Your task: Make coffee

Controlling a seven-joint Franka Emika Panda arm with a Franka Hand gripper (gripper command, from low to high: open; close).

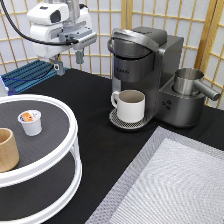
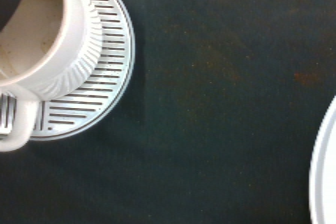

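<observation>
Low at the far left, the hand [image 1: 68, 61] hangs from the white arm with its two fingers pointing down, spread apart and holding nothing, a little above the black bench [image 1: 107, 150]. Its upper body is cut off by the frame edge. On the near left, the coffee [image 1: 30, 122] sits upright on the white round tray [image 1: 60, 150], beside a wooden cup [image 1: 7, 149] partly cut off. A white mug [image 1: 130, 105] stands on the coffee machine [image 1: 150, 70] drip plate [image 2: 97, 95].
</observation>
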